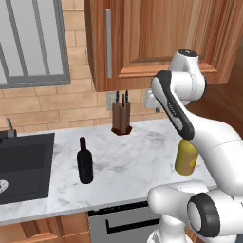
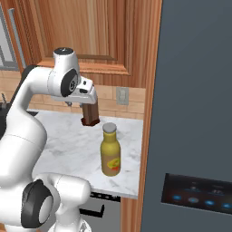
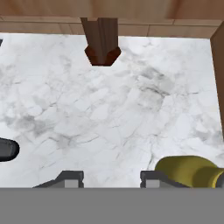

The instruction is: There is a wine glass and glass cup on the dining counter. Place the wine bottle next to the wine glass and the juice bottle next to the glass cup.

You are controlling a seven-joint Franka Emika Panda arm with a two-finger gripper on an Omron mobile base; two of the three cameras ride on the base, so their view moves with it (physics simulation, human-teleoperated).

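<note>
The dark wine bottle (image 1: 85, 161) stands upright on the marble counter, left of the arm. Its dark edge shows at the left of the hand view (image 3: 6, 148). The yellow juice bottle (image 1: 186, 159) (image 2: 111, 152) stands near the counter's right front corner, partly behind my forearm. It lies at the lower right of the hand view (image 3: 188, 170). My gripper (image 2: 88, 97) (image 3: 111, 177) hovers above the counter between the two bottles, fingertips apart with nothing between them. The wine glass, the glass cup and the dining counter are out of view.
A wooden knife block (image 1: 122, 116) (image 2: 90, 113) (image 3: 102, 41) stands at the back by the brick wall. A black sink (image 1: 23, 166) sits at the left. Wooden cabinets (image 1: 142, 38) hang overhead. A tall grey fridge (image 2: 195, 113) closes the counter's right end.
</note>
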